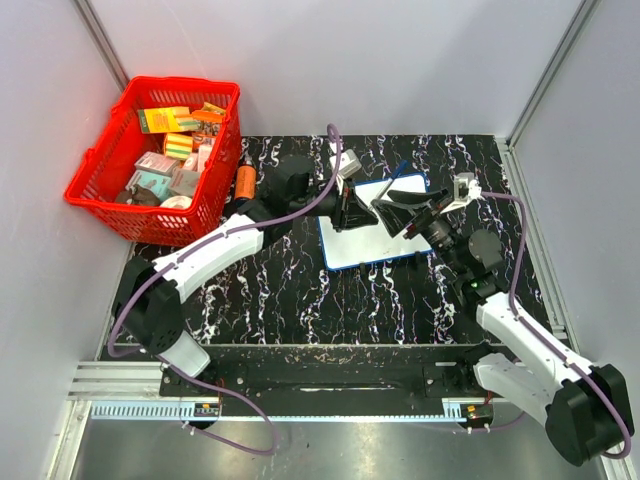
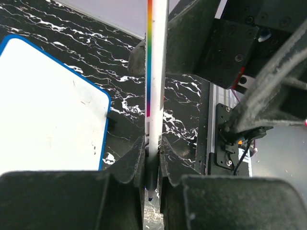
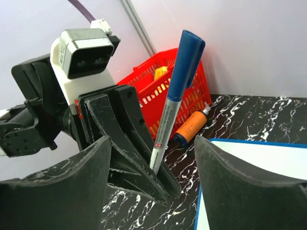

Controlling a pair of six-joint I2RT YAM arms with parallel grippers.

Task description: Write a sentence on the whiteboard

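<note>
The left gripper (image 2: 152, 155) clamps the marker (image 2: 156, 72) low on its barrel, cap up, by the whiteboard (image 2: 48, 110) edge; the right gripper (image 3: 153, 148) gapes around it, grasping nothing.

1. A robotics lab test cell is suggested.
2. The black marbled tabletop (image 1: 300, 300) is enclosed by plain white panels (image 1: 350, 60).
3. A left arm (image 1: 215, 248) and a right arm (image 1: 530, 340) are mounted beside aluminium rails (image 1: 110, 380).

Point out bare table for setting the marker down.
Free: black marbled tabletop between the blue-rimmed white whiteboard and the near edge; also the far right corner. Crowded: over the whiteboard, and beside the red plastic basket.
</note>
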